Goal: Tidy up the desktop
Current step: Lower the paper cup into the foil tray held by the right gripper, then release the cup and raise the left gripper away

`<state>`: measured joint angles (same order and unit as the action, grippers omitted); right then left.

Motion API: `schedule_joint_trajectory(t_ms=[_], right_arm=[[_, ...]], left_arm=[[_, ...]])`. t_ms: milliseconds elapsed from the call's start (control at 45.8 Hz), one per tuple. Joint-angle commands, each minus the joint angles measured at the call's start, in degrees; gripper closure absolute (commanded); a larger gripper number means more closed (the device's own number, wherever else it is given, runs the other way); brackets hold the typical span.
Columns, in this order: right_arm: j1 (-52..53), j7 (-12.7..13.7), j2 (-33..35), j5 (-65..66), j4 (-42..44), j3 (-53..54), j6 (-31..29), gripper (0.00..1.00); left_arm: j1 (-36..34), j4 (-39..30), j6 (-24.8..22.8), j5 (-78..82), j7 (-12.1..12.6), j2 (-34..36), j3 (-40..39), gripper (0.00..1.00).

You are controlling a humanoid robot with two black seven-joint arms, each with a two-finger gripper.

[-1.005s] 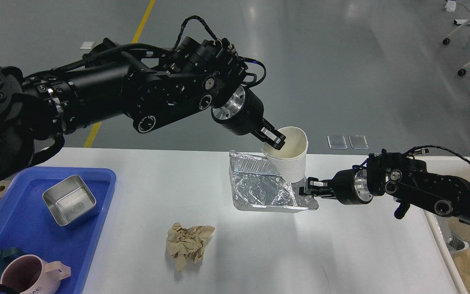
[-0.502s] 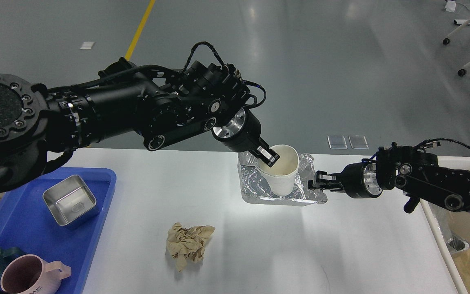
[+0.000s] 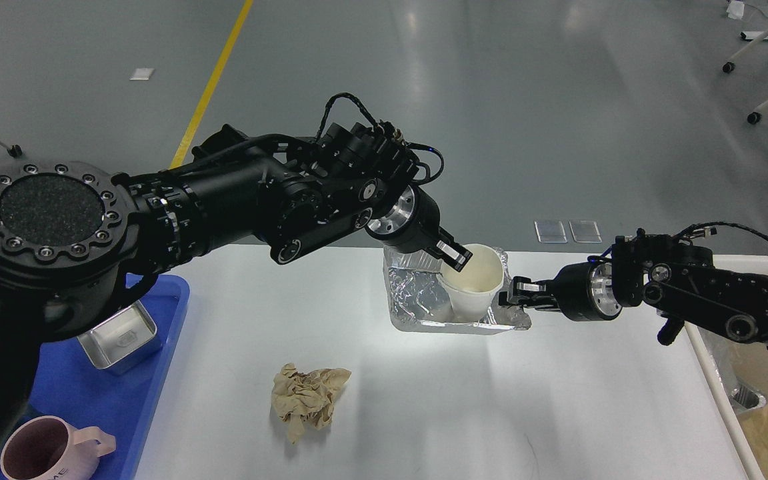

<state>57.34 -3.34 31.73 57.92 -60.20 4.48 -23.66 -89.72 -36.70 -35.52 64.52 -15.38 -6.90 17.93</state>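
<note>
I logged: desktop (image 3: 557,413) plain white; tray (image 3: 101,407) solid blue; mug (image 3: 51,453) pale pink; crumpled paper (image 3: 307,399) tan; foil container (image 3: 417,300) shiny silver; paper cup (image 3: 474,287) cream-white; steel box (image 3: 121,337) grey metal; both my arms black.

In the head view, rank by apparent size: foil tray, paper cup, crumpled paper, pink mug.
1. foil tray
2. crumpled paper and pink mug: look alike; the mug is cut off and nearer the camera, so unranked
3. paper cup
</note>
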Motion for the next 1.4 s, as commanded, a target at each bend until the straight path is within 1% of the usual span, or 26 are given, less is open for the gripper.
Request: schedule_joint_trajectory(t_ms=[0, 131, 197, 306, 393, 437, 568, 808, 896, 1005, 1070, 1202, 1376], right_arm=[[0.14, 0.0, 0.0, 0.0, -0.18, 0.0, -0.07, 1.0], [0.23, 0.0, 0.0, 0.0, -0.44, 0.0, -0.33, 1.0], [0.23, 0.0, 0.0, 0.0, -0.44, -0.09, -0.42, 1.0], [0.23, 0.0, 0.08, 0.0, -0.44, -0.09, -0.42, 1.0], [0.23, 0.0, 0.0, 0.0, -0.44, -0.79, -0.42, 1.0], [0.23, -0.09, 0.0, 0.0, -0.44, -1.14, -0.42, 1.0], [0.32, 0.0, 0.0, 0.0, -0.44, -1.14, -0.42, 1.0], [0.32, -0.09, 0.08, 0.0, -0.44, -1.23, -0.42, 1.0], [0.23, 0.0, 0.08, 0.0, -0.44, -1.23, -0.42, 1.0], [0.32, -0.09, 0.08, 0.0, -0.36, -1.23, -0.42, 1.0], [0.23, -0.09, 0.0, 0.0, -0.27, -1.23, -0.42, 1.0], [0.32, -0.09, 0.0, -0.09, -0.27, -1.23, -0.42, 1.0], [0.32, -0.09, 0.0, -0.09, -0.18, -1.32, -0.42, 1.0]], left_arm=[[0.07, 0.14, 0.8, -0.01, 0.09, -0.13, 0.0, 0.64], [-0.02, 0.22, 2.03, -0.01, 0.09, -0.22, 0.09, 0.52], [-0.1, 0.22, 2.3, -0.09, 0.09, -0.21, 0.0, 0.47], [-0.37, 0.22, 3.26, -0.1, 0.09, -0.22, -0.26, 0.36], [-0.81, 0.14, 4.23, -0.18, 0.0, -0.13, -0.52, 0.25], [-1.16, 0.14, 4.58, -0.18, -0.26, -0.04, -0.61, 0.21], [-2.65, 0.22, 4.67, -0.18, -0.88, 1.63, -0.35, 0.19], [-5.02, -0.3, 4.41, -0.18, -1.14, 10.15, -1.14, 0.19], [-6.34, -0.65, 3.88, -0.8, -1.49, 15.15, -1.23, 0.19], [-9.59, -2.23, 2.74, -1.33, -4.04, 23.24, -1.32, 0.19], [-11.35, -3.55, 1.86, -1.24, -4.83, 27.45, -1.14, 0.19], [-12.41, -6.19, 0.1, -0.8, -5.01, 35.72, -0.96, 0.19], [-14.78, -10.58, -0.6, -0.8, -5.01, 45.92, -1.14, 0.19]])
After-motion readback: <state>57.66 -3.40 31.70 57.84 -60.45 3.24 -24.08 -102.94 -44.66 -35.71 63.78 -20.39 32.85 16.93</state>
